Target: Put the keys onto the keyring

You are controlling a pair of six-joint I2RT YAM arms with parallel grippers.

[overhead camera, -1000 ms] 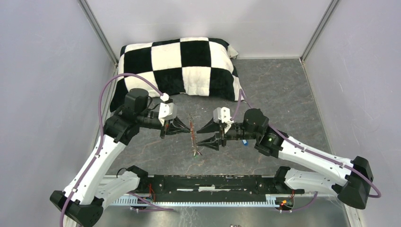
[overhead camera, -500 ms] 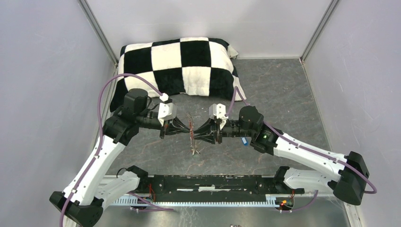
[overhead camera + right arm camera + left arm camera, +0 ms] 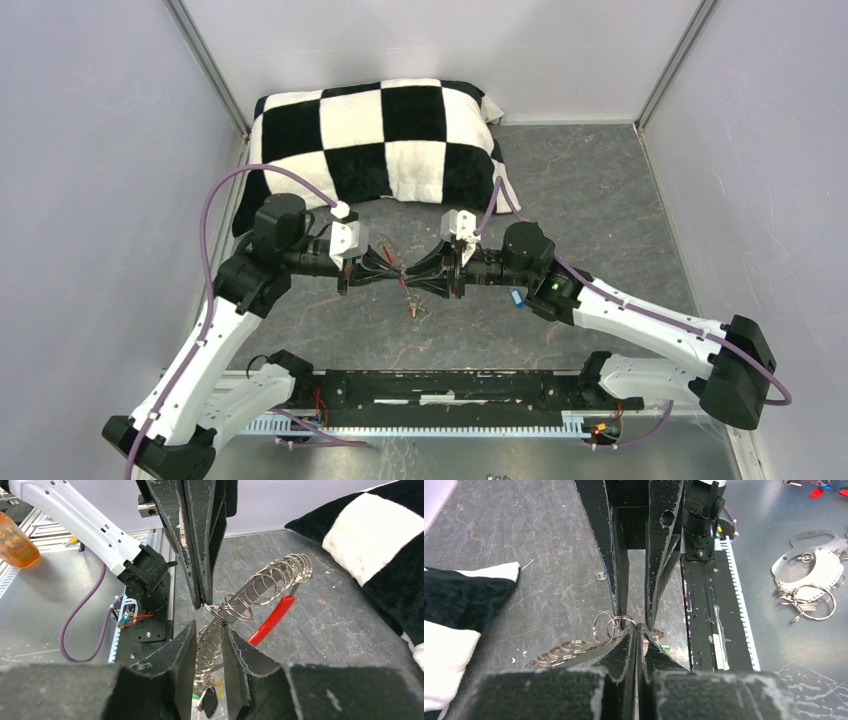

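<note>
If going by the overhead cam, can see the left gripper (image 3: 392, 275) and right gripper (image 3: 416, 279) meeting tip to tip above the grey table (image 3: 590, 200), a bit in front of the checkered pillow (image 3: 380, 130). Got the keyring (image 3: 406, 290) strung between the tips and drooping toward the near edge, with a green key (image 3: 413, 313), going by colour, at its low end. Also a blue key (image 3: 516, 297) lying apart on the table, right beside the right arm (image 3: 620, 315).

Over to the left wrist cam: own fingers (image 3: 624, 647) pressed flat together, no gap, nipping the keyring right at the tip, loops trailing off to the left. Opposite fingers coming down from the top, straddling that tip on either side.

Right wrist cam next: shows the right gripper's fingers (image 3: 185, 652) a narrow gap apart, with the keyring's stacked loops filling that gap. Can't tell whether actually squeezing or just touching. Further out, same loops curling up toward the pillow, pinched partway along by the left gripper's closed tips. Red key (image 3: 270, 620) sitting just behind the loops; can't tell whether hooked on.
</note>
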